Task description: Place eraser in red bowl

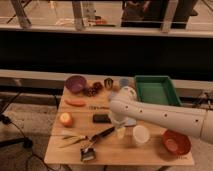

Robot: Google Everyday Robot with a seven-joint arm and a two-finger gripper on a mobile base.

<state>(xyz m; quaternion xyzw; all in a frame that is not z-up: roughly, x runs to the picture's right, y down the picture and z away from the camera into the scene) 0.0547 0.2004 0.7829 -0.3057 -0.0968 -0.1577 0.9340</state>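
Eraser (101,118) sits flat on the counter (150,154), claw (120,131) just beside it, grip I cannot tell, red bowl (175,142) well apart.

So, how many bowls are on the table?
2: purple bowl at back left, red bowl at front right. The arm may hide more. The gripper hangs beside the eraser.

Honestly no text, labels or numbers I can read anywhere here. The gripper (120,131) hangs just right of the eraser (101,118).
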